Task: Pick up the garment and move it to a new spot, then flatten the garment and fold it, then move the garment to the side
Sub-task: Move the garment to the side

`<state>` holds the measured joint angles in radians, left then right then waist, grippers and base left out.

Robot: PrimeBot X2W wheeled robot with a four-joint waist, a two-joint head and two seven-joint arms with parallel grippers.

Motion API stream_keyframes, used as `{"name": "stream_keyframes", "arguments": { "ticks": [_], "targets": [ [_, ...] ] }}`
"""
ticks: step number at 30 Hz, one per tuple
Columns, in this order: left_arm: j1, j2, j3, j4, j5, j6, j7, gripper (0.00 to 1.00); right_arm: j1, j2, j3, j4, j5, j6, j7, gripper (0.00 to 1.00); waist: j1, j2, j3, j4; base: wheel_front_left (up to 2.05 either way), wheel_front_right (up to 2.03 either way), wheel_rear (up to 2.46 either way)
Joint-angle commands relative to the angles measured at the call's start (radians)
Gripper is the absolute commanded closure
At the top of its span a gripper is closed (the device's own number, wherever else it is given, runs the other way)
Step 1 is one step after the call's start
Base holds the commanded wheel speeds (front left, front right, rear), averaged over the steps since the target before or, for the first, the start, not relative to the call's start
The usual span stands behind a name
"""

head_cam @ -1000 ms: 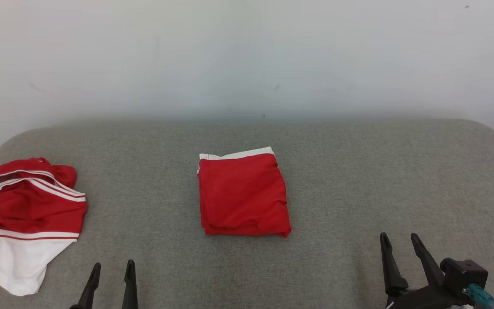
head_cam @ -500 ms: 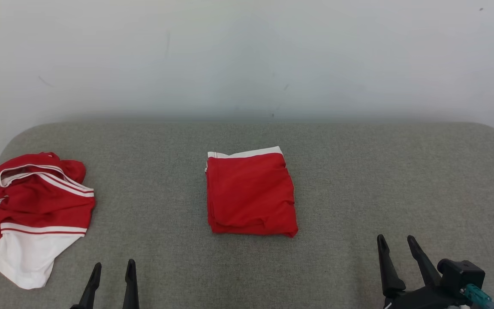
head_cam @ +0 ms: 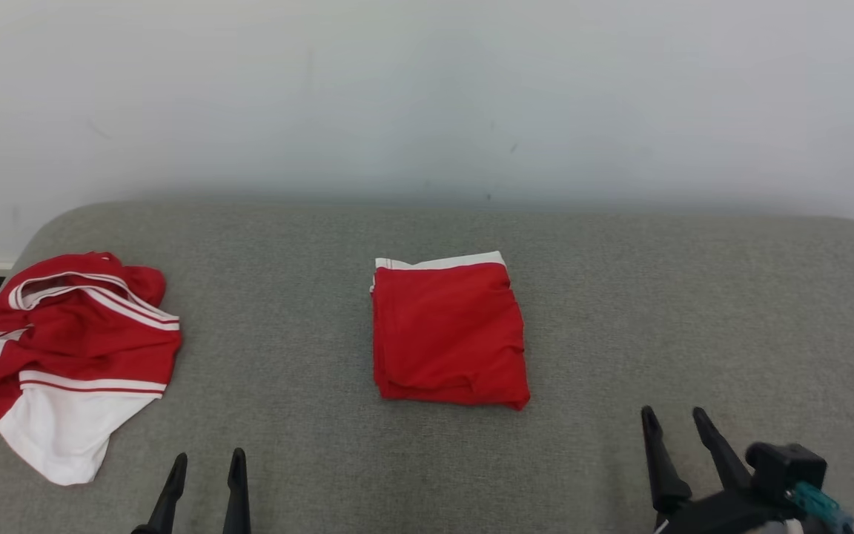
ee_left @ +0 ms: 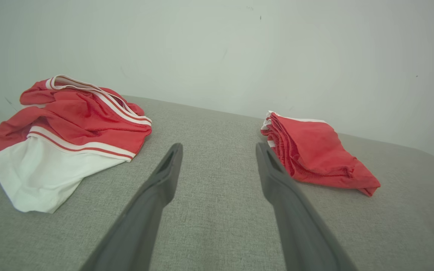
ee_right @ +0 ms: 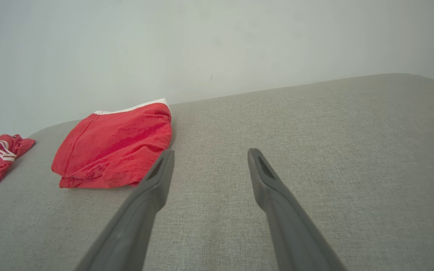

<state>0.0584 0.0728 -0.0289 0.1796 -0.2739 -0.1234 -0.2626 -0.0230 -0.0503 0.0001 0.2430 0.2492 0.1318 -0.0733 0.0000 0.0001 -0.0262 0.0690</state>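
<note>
Item 1, folded garment: one, red, flat at the middle of the grey cushion, at 12 o'clock from me, well apart from both claws. In the head view its long axis runs 12 to 6, with the white band at the 12 o'clock end. The left wrist view adds the stacked layer edges down its side, which the head view reduces to a thin line. The right wrist view adds a tucked lip along its near edge.
Item 2, crumpled garment: one, red with white stripes and a white panel, heaped at 9 o'clock near the cushion's end.
Item 3, my left claw: one, two fingers spread, holding nothing, at 7 o'clock.
Item 4, my right claw: one, two fingers spread, holding nothing, at 5 o'clock
</note>
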Motion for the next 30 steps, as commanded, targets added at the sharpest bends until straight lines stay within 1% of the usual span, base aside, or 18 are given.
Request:
{"name": "stream_keyframes", "arguments": {
  "ticks": [1, 3, 4, 8, 9, 10, 12, 17, 22, 28, 29, 30],
  "targets": [
    [-0.009, 0.000, -0.004, 0.003, 0.008, -0.004, -0.003, 0.00, -0.022, 0.000, 0.011, -0.005, 0.010, -0.002, 0.009, 0.00, 0.0000, -0.0001, 0.001, 0.016, 0.00, 0.00, 0.00],
    [-0.010, 0.001, -0.015, 0.006, 0.002, -0.005, -0.003, 0.00, -0.038, 0.000, 0.023, -0.005, 0.017, -0.002, 0.041, 0.00, 0.0000, -0.0001, 0.002, 0.034, 0.00, 0.00, 0.00],
    [-0.010, 0.002, -0.021, 0.009, -0.002, -0.006, -0.003, 0.00, -0.048, 0.000, 0.025, 0.005, 0.024, -0.002, 0.077, 0.00, 0.0000, -0.0001, 0.002, 0.045, 0.00, 0.00, 0.00],
    [-0.008, 0.013, -0.030, 0.012, -0.009, -0.008, -0.003, 0.00, -0.135, 0.000, 0.022, 0.053, 0.030, -0.002, 0.287, 0.00, 0.0000, -0.0001, 0.003, 0.088, 0.00, 0.00, 0.00],
    [-0.009, 0.014, -0.033, 0.013, -0.011, -0.008, -0.003, 0.00, -0.164, 0.000, 0.012, 0.060, 0.033, -0.002, 0.327, 0.00, 0.0000, -0.0001, 0.005, 0.103, 0.00, 0.00, 0.00],
    [-0.011, 0.015, -0.038, 0.010, -0.012, -0.008, -0.003, 0.00, -0.222, 0.000, -0.014, 0.089, 0.045, -0.002, 0.390, 0.00, 0.0000, -0.0001, 0.014, 0.132, 0.00, 0.00, 0.00],
    [-0.015, 0.014, -0.045, 0.008, -0.012, -0.009, -0.003, 0.00, -0.284, 0.000, -0.047, 0.131, 0.030, -0.002, 0.438, 0.00, 0.0000, -0.0001, 0.023, 0.164, 0.00, 0.00, 0.00],
    [-0.025, 0.008, -0.077, 0.016, -0.020, -0.009, -0.003, 0.00, -0.436, 0.000, -0.158, 0.291, -0.043, -0.002, 0.539, 0.00, 0.0000, -0.0001, 0.050, 0.258, 0.00, 0.00, 0.00],
    [-0.039, 0.006, -0.092, 0.019, -0.033, -0.006, -0.003, 0.00, -0.564, 0.000, -0.323, 0.459, -0.140, -0.002, 0.614, 0.00, 0.0000, -0.0001, 0.077, 0.343, 0.00, 0.00, 0.00],
    [-0.039, 0.004, -0.096, 0.016, -0.045, -0.007, -0.003, 0.00, -0.684, -0.001, -0.465, 0.613, -0.281, -0.002, 0.638, 0.00, 0.0000, -0.0001, 0.112, 0.399, 0.00, 0.00, 0.00],
    [-0.039, 0.004, -0.096, 0.016, -0.045, -0.007, -0.003, 0.00, -0.684, -0.001, -0.465, 0.613, -0.281, -0.002, 0.638, 0.00, 0.0000, -0.0001, 0.112, 0.399, 0.00, 0.00, 0.00],
    [-0.040, 0.002, -0.099, 0.015, -0.046, -0.007, -0.003, 0.00, -0.696, -0.001, -0.486, 0.631, -0.315, -0.002, 0.638, 0.00, 0.0000, -0.0001, 0.118, 0.405, 0.00, 0.00, 0.00]
  ]
}}
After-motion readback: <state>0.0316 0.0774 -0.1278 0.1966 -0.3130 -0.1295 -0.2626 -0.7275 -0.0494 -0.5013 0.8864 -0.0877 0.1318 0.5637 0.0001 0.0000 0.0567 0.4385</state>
